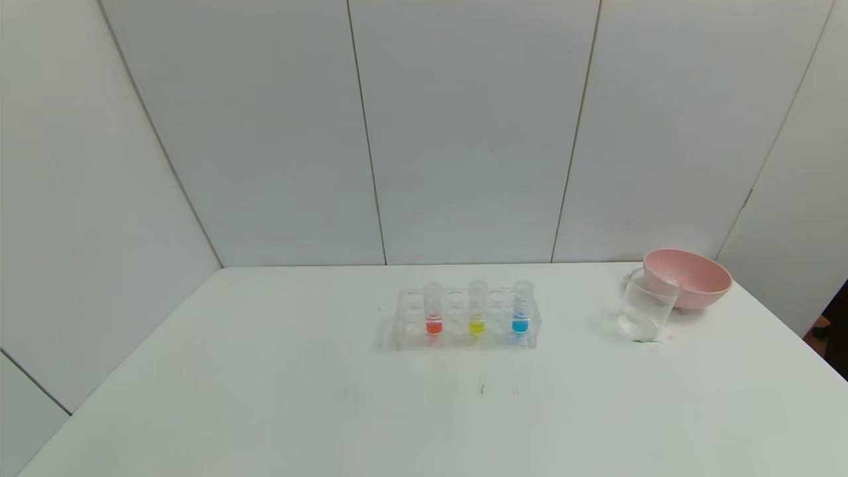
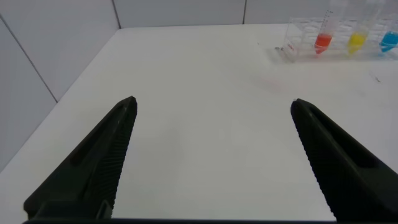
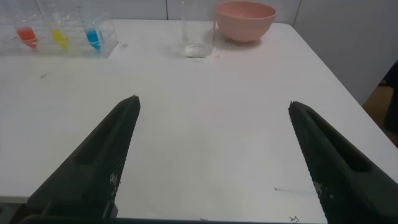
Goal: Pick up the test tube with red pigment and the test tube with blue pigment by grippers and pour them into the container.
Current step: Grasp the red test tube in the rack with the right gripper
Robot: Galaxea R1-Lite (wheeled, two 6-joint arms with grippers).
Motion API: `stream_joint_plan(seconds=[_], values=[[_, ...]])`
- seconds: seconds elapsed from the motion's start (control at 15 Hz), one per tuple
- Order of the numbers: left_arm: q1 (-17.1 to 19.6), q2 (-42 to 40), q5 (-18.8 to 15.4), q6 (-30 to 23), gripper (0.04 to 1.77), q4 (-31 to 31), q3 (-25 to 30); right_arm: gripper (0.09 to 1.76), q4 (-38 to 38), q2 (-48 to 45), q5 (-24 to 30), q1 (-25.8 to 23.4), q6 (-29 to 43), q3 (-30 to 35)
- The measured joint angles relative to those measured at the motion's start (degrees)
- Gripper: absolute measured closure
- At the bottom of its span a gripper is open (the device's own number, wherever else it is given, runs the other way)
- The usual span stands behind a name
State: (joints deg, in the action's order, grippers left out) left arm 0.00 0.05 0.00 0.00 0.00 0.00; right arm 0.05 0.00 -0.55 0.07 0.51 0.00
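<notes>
White counter (image 1: 265, 397) with a clear tube rack (image 1: 464, 321) near its middle. Three tubes stand upright in the rack's front row: the test tube with red pigment (image 1: 433, 310) at the robot's left, a tube with yellow liquid (image 1: 477, 309) in the centre, and the test tube with blue pigment (image 1: 521, 307) at the right. The container (image 1: 646, 305), a clear glass beaker, stands well apart from the rack toward the right, just in front of a pink bowl (image 1: 689, 277) and seeming to touch it. Neither arm appears in the head view. Left tool (image 2: 211, 109), seen from its wrist camera, hangs over bare counter with fingers spread wide, gripping nothing; the rack lies far ahead of it. Right tool (image 3: 212, 107) likewise stands wide apart and empty above the counter, with beaker and bowl beyond it
</notes>
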Motion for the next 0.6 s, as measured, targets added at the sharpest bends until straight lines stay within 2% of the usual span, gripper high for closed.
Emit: stream_joint_plan(seconds=[0.6], values=[[0.0, 0.0, 0.0, 0.0, 0.05, 0.0, 0.0, 0.14, -0.1, 0.0, 0.0, 0.0, -0.1, 0.0]])
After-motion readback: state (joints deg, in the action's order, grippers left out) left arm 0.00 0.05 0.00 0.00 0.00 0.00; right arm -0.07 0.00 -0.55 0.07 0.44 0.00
